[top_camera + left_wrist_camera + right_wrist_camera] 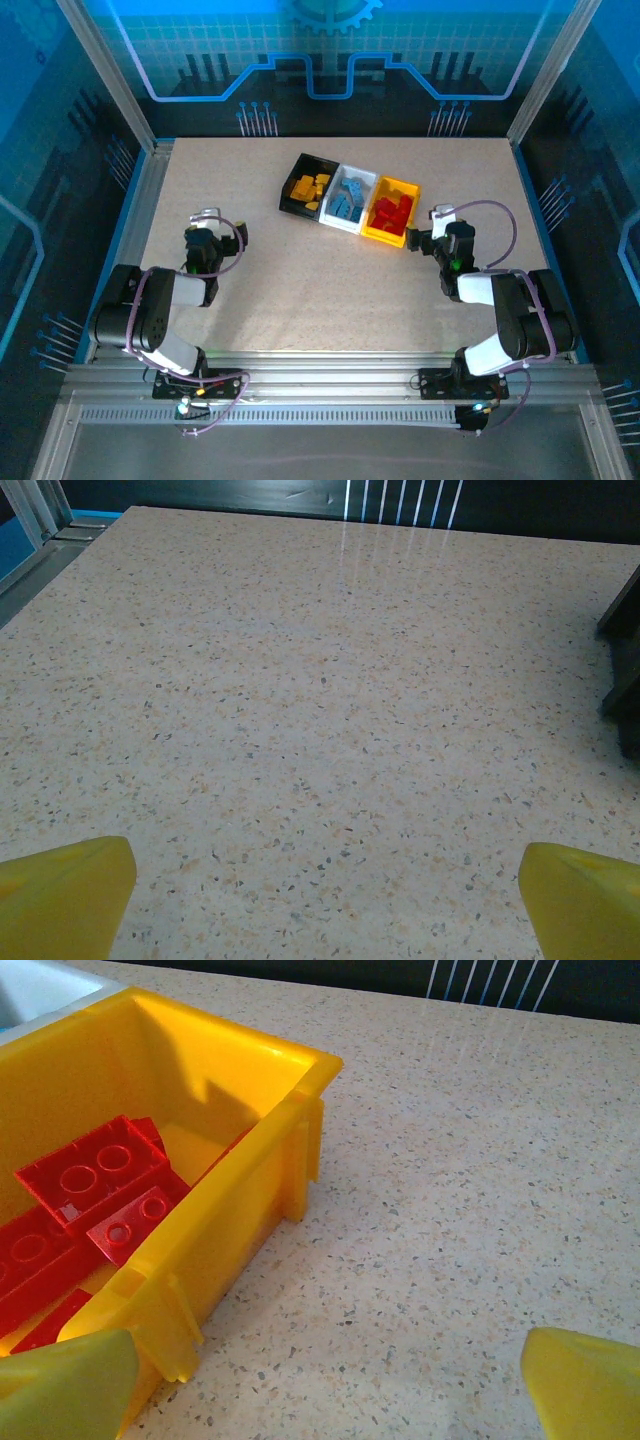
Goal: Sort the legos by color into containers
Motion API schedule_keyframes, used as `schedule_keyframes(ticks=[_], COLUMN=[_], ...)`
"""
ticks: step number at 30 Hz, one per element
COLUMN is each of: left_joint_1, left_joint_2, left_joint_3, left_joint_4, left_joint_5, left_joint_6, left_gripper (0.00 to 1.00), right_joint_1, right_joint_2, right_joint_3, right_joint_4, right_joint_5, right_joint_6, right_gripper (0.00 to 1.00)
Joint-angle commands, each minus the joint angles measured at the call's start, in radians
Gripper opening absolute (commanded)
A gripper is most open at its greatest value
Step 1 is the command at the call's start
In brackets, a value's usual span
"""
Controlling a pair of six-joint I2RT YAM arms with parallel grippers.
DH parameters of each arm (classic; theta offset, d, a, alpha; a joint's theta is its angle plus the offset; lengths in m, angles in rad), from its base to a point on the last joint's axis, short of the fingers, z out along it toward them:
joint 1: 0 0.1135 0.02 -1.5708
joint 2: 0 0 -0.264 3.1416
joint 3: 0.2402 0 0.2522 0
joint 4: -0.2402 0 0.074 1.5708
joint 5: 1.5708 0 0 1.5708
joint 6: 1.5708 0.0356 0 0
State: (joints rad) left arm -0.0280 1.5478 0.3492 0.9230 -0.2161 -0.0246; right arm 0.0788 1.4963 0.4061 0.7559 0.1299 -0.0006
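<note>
Sorting looks done: legos (349, 196) split by color across black, white, yellow bins (362, 168). L fingers (224, 226) & R fingers (431, 228) wide open, empty. Next I'd just park both arms.

My top camera hangs high over the near edge and looks steeply down on the whole table (300, 290). My left wrist camera skims low across bare tabletop, while my right wrist camera sits close beside the yellow bin (240, 1190), which the top view shares.
</note>
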Motion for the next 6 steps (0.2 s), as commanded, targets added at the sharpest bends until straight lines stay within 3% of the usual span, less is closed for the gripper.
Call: schedule_keyframes(ticks=[1, 6], left_joint_1=[0.005, 0.006], left_joint_2=[0.004, 0.003], left_joint_3=[0.013, 0.013], left_joint_4=[0.034, 0.035], left_joint_5=[-0.013, -0.014], left_joint_6=[-0.003, -0.003], left_gripper=[0.99, 0.99], right_joint_1=[-0.015, -0.007], right_joint_2=[0.010, 0.010], right_joint_3=[0.020, 0.019], right_joint_4=[0.010, 0.014], right_joint_5=[-0.026, -0.026], right_joint_6=[0.005, -0.005], right_gripper=[1.00, 1.00])
